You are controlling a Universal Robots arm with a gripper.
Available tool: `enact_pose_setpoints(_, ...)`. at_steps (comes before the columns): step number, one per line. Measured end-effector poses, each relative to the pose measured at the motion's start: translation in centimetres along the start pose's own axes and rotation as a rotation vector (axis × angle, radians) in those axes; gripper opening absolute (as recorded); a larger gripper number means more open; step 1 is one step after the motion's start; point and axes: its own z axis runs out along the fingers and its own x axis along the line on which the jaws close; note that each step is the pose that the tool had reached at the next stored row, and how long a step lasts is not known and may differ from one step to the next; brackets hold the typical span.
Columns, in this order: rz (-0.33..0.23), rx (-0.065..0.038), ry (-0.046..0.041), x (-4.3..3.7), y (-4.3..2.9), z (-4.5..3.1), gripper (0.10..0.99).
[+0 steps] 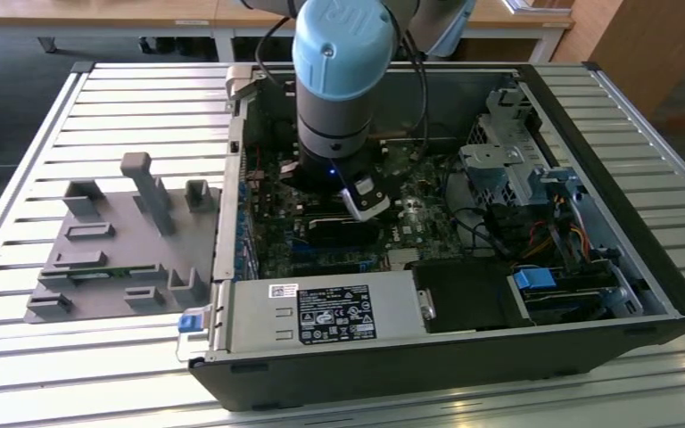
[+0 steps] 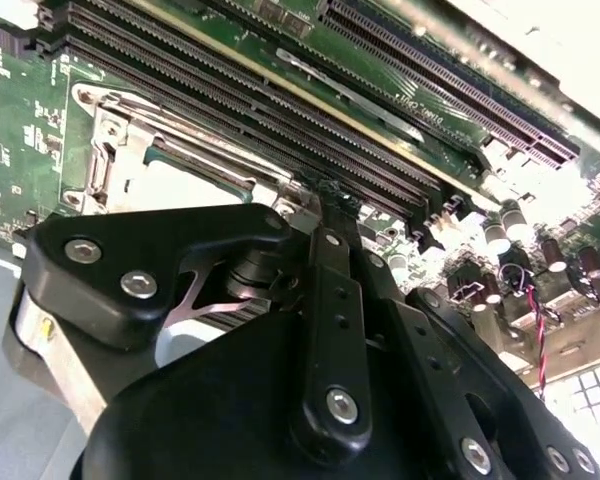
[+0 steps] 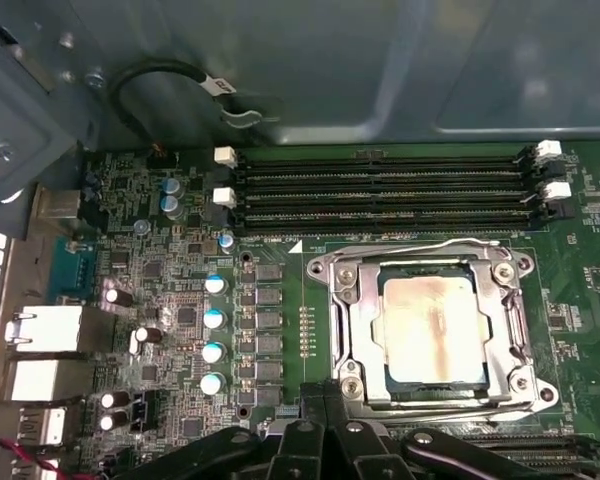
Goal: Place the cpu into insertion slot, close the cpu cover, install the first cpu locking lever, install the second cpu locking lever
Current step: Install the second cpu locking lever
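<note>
Cpu point(image 3: 432, 330) under cpu cover point(image 3: 352, 330), beside memory slots point(image 3: 380, 187)

A pale slatted metal table point(image 1: 33, 169) fills the exterior view, bright where light falls on its near slats. Beyond it stands a light wooden desk point(image 1: 140, 13) on white legs — over a dark grey floor point(image 1: 10, 53), perhaps carpet. A brown wooden panel point(image 1: 646, 45) rises at the exterior view's right.

cpu point(image 3: 430, 330) seated in insertion slot point(image 3: 355, 330) | cpu cover point(image 3: 510, 300) closed over it
</note>
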Motion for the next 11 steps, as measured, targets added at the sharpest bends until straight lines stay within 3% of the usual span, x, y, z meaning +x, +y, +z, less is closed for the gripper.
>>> enact_pose_setpoints(11, 0.000, -0.010, 0.0003, 0.03, 0.62, -2.01, 0.106)
